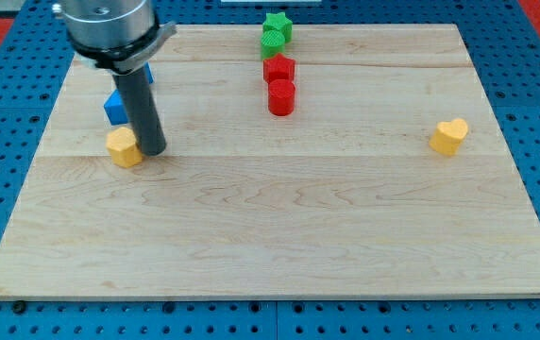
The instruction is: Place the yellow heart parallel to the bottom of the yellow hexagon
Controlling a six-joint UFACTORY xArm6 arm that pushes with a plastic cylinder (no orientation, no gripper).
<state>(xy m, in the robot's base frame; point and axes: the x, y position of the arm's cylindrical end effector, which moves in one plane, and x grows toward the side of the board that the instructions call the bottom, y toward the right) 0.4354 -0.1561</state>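
Observation:
The yellow heart (449, 136) lies near the view's right edge of the wooden board (279, 227). The yellow hexagon (123, 147) lies at the view's left. My tip (153, 150) stands just right of the yellow hexagon, touching or nearly touching it, far to the left of the heart. The dark rod rises from the tip to the arm's grey head at the view's top left.
A blue block (115, 107) sits just above the hexagon, and another blue block (147, 72) shows partly behind the rod. At top centre stand a green star (278, 25), a green block (273, 41), a red block (278, 68) and a red cylinder (281, 96) in a column.

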